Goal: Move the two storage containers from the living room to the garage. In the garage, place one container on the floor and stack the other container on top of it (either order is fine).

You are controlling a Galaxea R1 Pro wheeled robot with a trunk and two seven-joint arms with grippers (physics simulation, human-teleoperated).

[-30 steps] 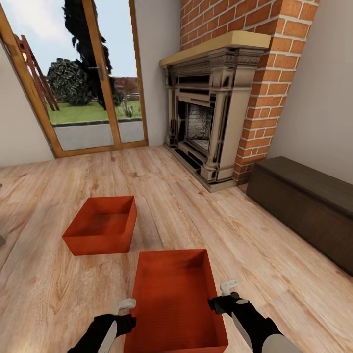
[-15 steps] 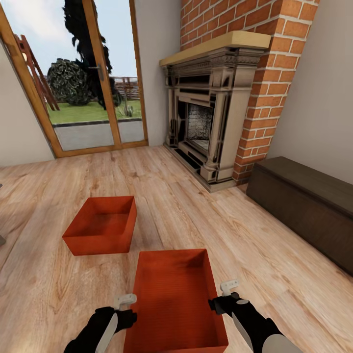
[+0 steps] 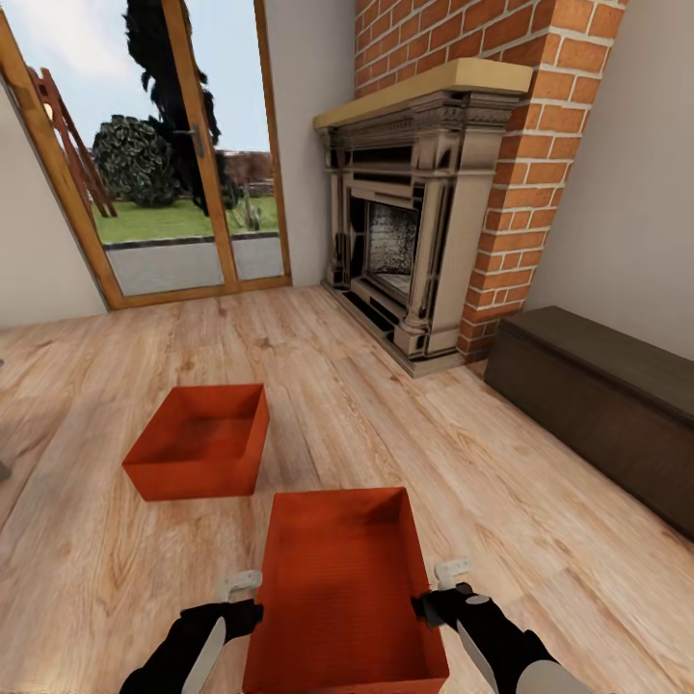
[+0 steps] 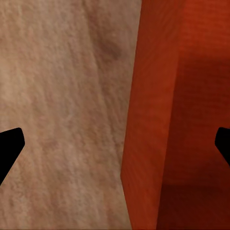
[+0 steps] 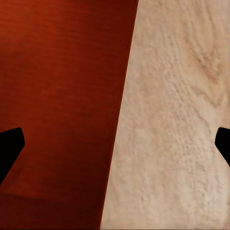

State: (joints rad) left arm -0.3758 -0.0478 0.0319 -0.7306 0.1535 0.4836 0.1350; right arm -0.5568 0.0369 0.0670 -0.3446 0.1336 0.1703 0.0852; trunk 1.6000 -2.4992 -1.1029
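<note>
No text, label, brand, number or sign can be read anywhere in these views.
</note>
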